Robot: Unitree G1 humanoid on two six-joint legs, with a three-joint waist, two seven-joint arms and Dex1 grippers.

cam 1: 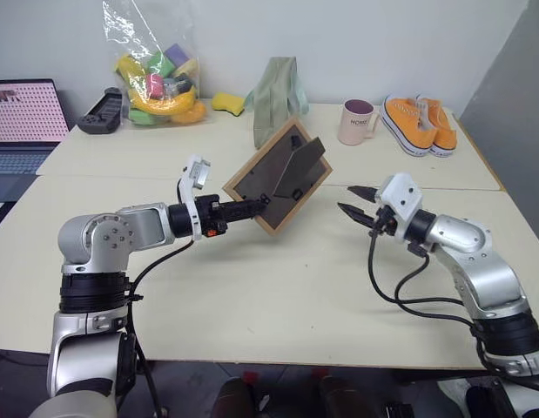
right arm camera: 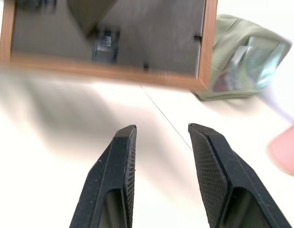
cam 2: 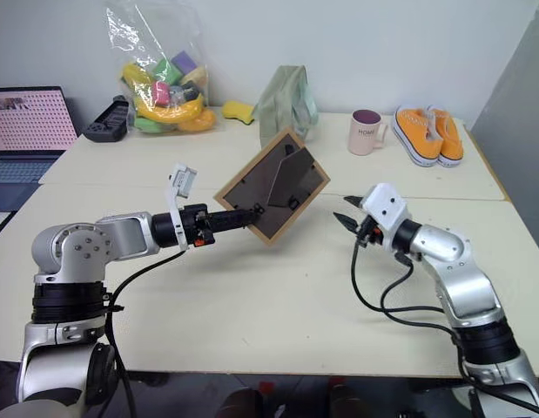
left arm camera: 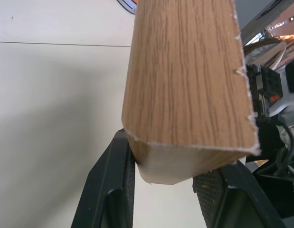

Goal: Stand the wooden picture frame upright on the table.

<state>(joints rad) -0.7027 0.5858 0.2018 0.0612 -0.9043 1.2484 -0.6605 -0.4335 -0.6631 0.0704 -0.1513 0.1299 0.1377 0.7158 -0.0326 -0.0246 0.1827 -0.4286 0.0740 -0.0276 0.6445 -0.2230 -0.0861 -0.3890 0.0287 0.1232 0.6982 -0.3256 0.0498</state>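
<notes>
Left gripper (cam 1: 262, 203) is clamped on the wooden picture frame (cam 1: 278, 177), held tilted above the table (cam 1: 278, 287), stand folded out. Right gripper (cam 1: 353, 202) stands nearby, jaws apart, empty. At the rear, a clear bag (cam 1: 147, 43) contains coloured toys (cam 1: 160, 91).

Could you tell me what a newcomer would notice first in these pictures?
First, the wooden picture frame, held tilted above the table by the left end effector, its dark back and fold-out stand facing the camera. Next, the right end effector, open and empty beside it. Orange shoes sit at the far right.

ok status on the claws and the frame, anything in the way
Left claw shut on wooden picture frame, held tilted above table, stand folded out. Right claw open, empty. Landing spot clear.
</notes>
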